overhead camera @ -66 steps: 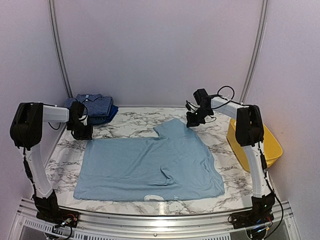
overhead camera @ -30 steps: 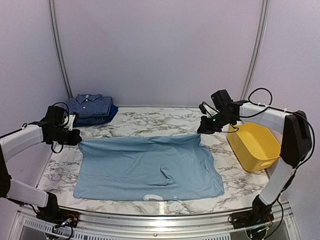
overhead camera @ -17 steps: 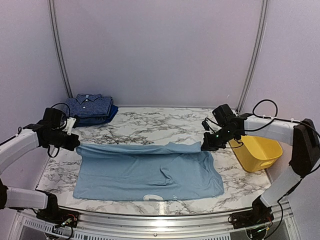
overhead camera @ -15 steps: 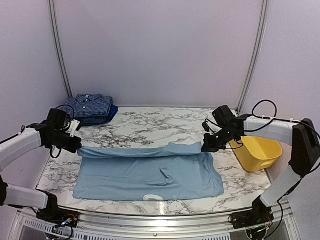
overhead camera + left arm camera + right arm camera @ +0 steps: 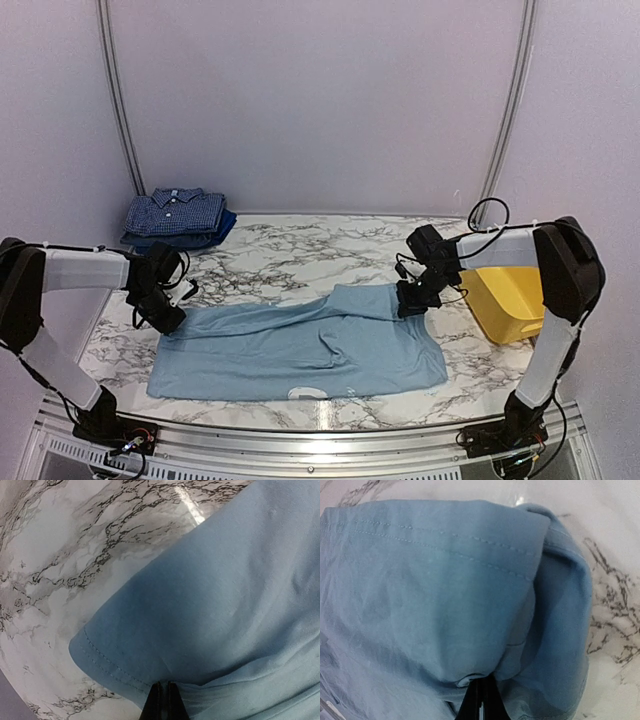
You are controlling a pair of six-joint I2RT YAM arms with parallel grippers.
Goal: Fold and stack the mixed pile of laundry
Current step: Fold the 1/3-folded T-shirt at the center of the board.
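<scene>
T-shirt [image 5: 300,350] lies flat on the table [image 5: 290,250], centre to 6 o'clock, with its far edge lifted and doubled back toward 6. Left gripper [image 5: 168,318] is at the shirt's 9 o'clock corner, jaws fully closed with a pinch of hem between the tips; the left wrist view shows the stitched edge folding right at the fingers. Right gripper [image 5: 408,303] is at the 2 o'clock corner, also clamped tight on a bunched fold of the same shirt, hem seam visible above the tips in its wrist view. A corner in each claw looks deliberate: the far edge is slack between them so the fold line runs uneven from 9 to 3. Right side sits a bit further back than left, so the edge is skewed; I'd level it before laying down. Finished stack [image 5: 180,215] is at 10 o'clock, checked shirt on top of a dark-blue piece, well apart from the shirt. Tub [image 5: 515,300] is at 3 o'clock, just beside the right gripper. Judgement: mid first fold, stacking not yet done.
</scene>
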